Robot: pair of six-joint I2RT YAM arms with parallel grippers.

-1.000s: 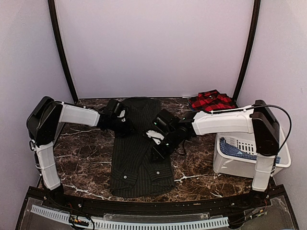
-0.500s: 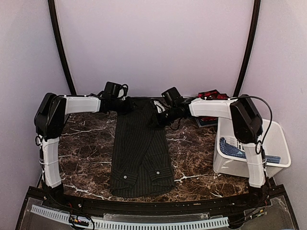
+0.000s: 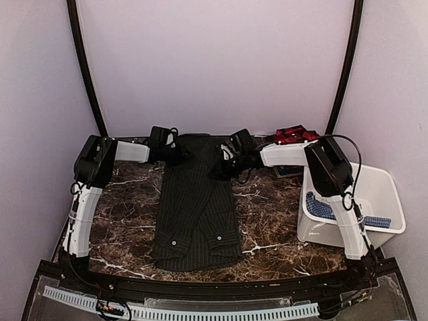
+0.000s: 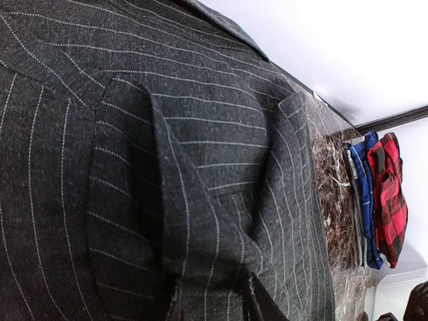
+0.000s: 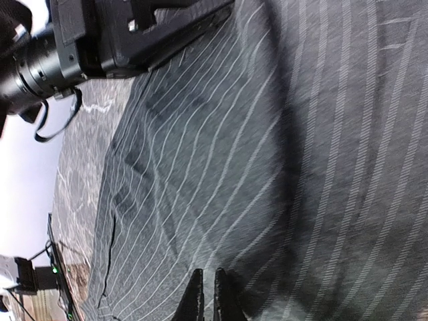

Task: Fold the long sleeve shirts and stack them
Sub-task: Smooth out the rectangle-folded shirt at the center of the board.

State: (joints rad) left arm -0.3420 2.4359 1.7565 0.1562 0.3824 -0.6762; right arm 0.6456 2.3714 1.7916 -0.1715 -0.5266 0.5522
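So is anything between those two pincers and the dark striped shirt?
Nothing visible. The left pincer and the right pincer are both right at the far end of the striped shirt, close against its cloth.

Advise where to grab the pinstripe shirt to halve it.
Grip the pinstripe shirt at its two far shoulder corners, one from each side. It lies flat as a long narrow strip, hem nearest, so that edge can likely carry over onto the hem.

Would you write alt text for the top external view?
A dark pinstriped shirt lies lengthwise on a marble table, the left gripper and right gripper at its far end. A red plaid shirt and a white bin sit at the right.
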